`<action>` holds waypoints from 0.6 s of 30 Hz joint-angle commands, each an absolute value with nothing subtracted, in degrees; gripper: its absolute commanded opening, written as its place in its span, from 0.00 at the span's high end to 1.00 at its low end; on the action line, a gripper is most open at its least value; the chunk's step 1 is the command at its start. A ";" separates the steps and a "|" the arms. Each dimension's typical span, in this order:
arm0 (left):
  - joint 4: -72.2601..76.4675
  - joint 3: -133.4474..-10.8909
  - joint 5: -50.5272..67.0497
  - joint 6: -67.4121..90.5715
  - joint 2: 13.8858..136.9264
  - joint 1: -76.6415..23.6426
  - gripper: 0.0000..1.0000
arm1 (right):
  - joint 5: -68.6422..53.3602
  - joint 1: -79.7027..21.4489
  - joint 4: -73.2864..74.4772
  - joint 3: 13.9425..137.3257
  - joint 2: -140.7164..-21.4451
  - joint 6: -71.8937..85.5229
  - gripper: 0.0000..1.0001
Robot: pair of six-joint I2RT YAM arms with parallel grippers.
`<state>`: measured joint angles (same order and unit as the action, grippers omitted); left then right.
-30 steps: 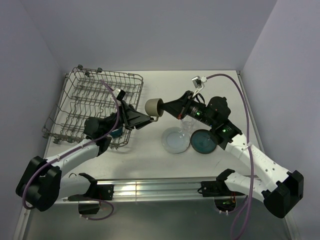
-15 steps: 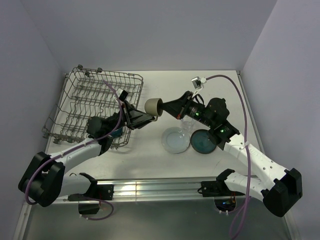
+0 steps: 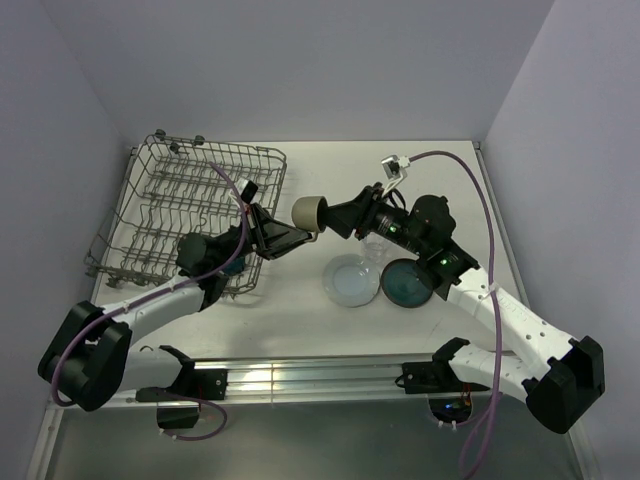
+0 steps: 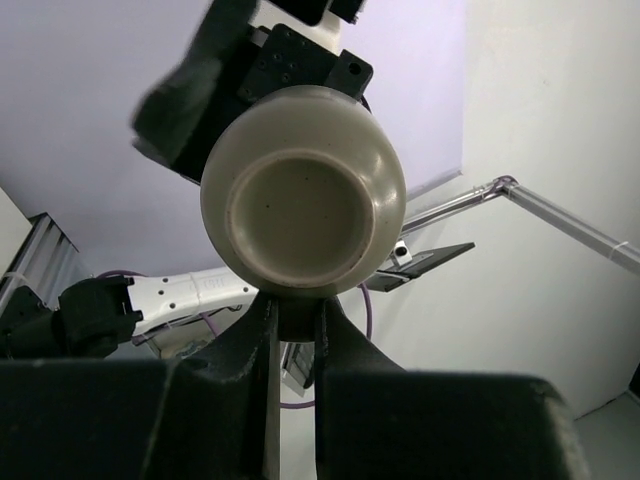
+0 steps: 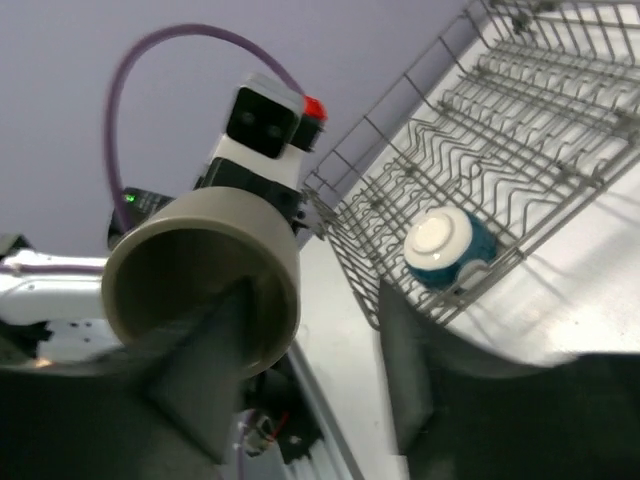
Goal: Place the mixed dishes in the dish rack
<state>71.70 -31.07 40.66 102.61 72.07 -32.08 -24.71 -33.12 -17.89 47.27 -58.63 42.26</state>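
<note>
The small olive-brown mug (image 3: pixel 307 212) hangs on its side in the air between my two grippers, right of the dish rack (image 3: pixel 190 200). My left gripper (image 3: pixel 299 236) is shut on the handle under the mug (image 4: pixel 303 193), whose base faces the left wrist camera. My right gripper (image 3: pixel 326 221) stands open at the mug's mouth (image 5: pixel 205 275), one finger inside the rim and the other well clear. The bowl (image 5: pixel 445 245) lies upside down in the rack's near corner. The pale blue plate (image 3: pixel 353 280), dark teal plate (image 3: pixel 407 284) and glass tumbler (image 3: pixel 375 250) sit on the table.
The wire rack (image 5: pixel 520 130) fills the table's left half, its tines upright. The right arm's body reaches over the tumbler and plates. A purple cable (image 3: pixel 470 175) loops above the right arm. Grey walls close in the back and both sides.
The left gripper's jaws have closed onto the mug's handle. The right gripper's jaws, shut on the mug's rim before, have opened. The mug has barely shifted.
</note>
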 commanded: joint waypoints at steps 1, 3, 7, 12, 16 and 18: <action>72.64 -32.87 40.60 98.71 70.05 -32.35 1.00 | -21.36 -33.31 -12.85 50.53 -58.54 38.68 0.36; 69.36 -33.39 40.95 95.99 68.65 -31.21 1.00 | -18.21 -33.31 -9.69 51.06 -57.75 37.80 0.19; 60.93 -34.98 43.06 91.77 65.49 -26.30 1.00 | -8.20 -32.96 -1.87 52.20 -55.20 37.18 0.02; 16.98 -48.10 40.01 67.26 62.05 -19.52 1.00 | 11.13 -32.34 15.17 55.71 -51.95 37.10 0.01; -20.87 -68.17 15.25 47.39 68.08 -19.16 1.00 | 13.79 -32.26 20.82 56.34 -50.28 33.93 0.01; -27.65 -74.67 6.09 43.44 70.65 -18.98 1.00 | 14.76 -32.26 23.10 55.73 -48.96 33.05 0.01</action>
